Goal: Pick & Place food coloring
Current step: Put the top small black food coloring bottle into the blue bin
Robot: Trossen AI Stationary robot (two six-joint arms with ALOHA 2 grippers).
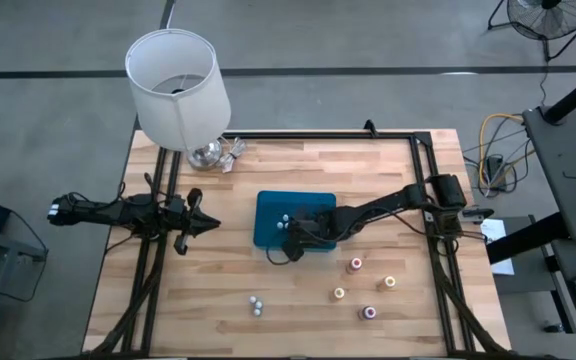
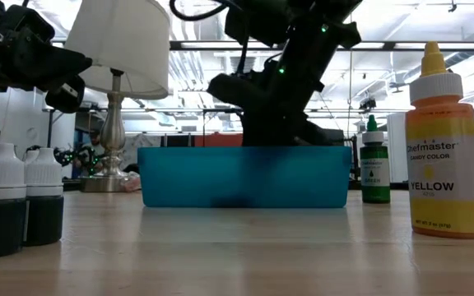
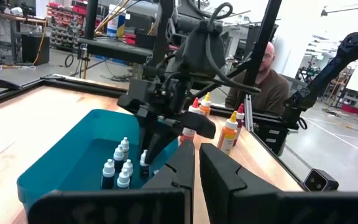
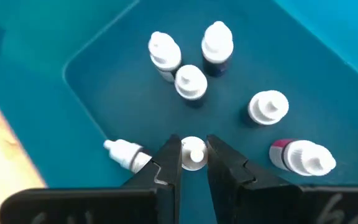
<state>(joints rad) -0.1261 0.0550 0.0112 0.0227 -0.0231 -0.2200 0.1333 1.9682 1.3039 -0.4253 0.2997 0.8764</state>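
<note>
A blue tray lies mid-table and holds several small white-capped food coloring bottles; one of them lies on its side. My right gripper reaches down into the tray and is shut on one more small bottle. Taller food coloring bottles with coloured tops stand on the wood near the tray's right front. My left gripper hangs shut and level at the table's left, holding nothing. My right gripper pinches the small bottle's white cap between its two fingertips. The fingers come from above, slanting down from the table's right. The bottle stands upright inside the tray; whether its base is on the tray floor I cannot tell.
A yellow bottle and a green one stand right of the tray. Three dark white-capped bottles stand near the front edge. A lamp stands at the far left. A person sits beyond the table.
</note>
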